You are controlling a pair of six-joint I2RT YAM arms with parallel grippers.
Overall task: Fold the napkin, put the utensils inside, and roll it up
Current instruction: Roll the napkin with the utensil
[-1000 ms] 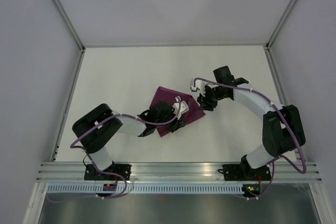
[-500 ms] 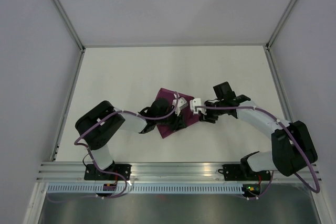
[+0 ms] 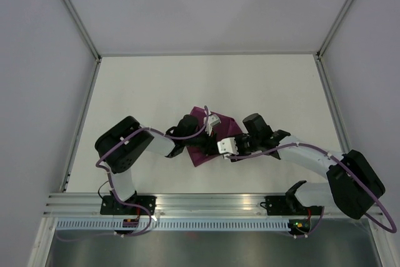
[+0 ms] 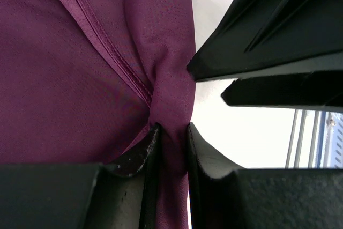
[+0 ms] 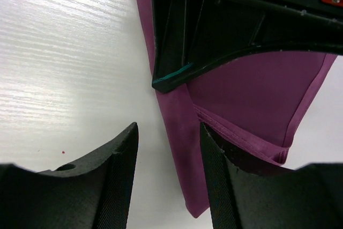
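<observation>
Napkin (image 3: 225,127): mid-table (image 3: 156,85), bunched, set diagonal to table edges; long axis hidden under arms. Left gripper (image 4: 171,142): clamped on raised napkin fold. Right gripper (image 5: 166,138): fingers apart, straddling napkin's hemmed edge strip, just beside left gripper, whose black body overhangs cloth.

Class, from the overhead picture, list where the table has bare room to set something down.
Bare: the far half of the table, between back wall and napkin; the strip along the left rail; the far right corner. Crowded: the near middle, where the left hand pinches the napkin and the open right hand straddles its edge.
</observation>
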